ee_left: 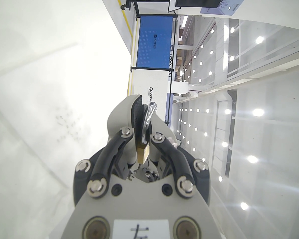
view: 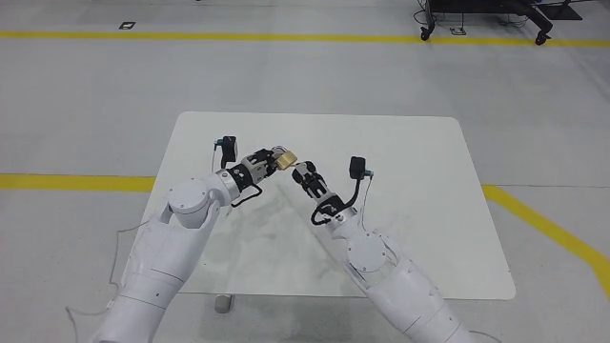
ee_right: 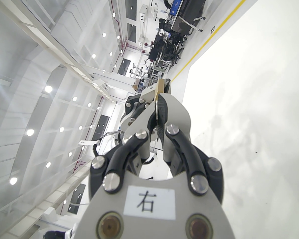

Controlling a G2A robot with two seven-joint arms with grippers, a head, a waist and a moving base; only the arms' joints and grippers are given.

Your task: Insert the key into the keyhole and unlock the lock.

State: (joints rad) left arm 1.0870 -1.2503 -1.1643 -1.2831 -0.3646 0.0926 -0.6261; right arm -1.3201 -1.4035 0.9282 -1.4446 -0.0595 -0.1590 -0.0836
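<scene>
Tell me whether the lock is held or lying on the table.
Held: the left gripper is shut on the lock, raised above the table.

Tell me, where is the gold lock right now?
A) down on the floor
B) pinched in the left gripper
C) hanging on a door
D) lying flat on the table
B: the brass lock sits between the closed fingers of the left gripper, with its silver loop clamped, not lying on the white table.
</scene>
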